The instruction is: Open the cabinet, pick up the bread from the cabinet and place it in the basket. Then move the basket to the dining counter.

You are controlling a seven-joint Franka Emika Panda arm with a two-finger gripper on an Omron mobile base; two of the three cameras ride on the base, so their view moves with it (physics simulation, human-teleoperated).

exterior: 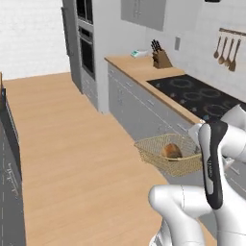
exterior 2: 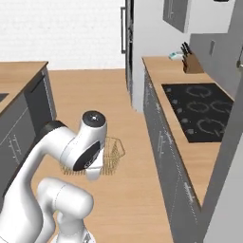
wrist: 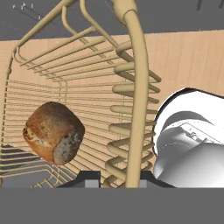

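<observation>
Though half-hidden by the arm, claw (wrist: 117,178) clamped on basket (exterior: 154,153) rim, bread (exterior: 171,151) inside.

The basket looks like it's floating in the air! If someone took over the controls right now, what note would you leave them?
Gripper: shut on the rim of the basket, held up above the floor beside the stove counter.
Bread: already lying inside the basket.
Done: bread is in the basket, basket is lifted.
Left: carry the basket across to the dining counter, set it down there, and let go.
</observation>
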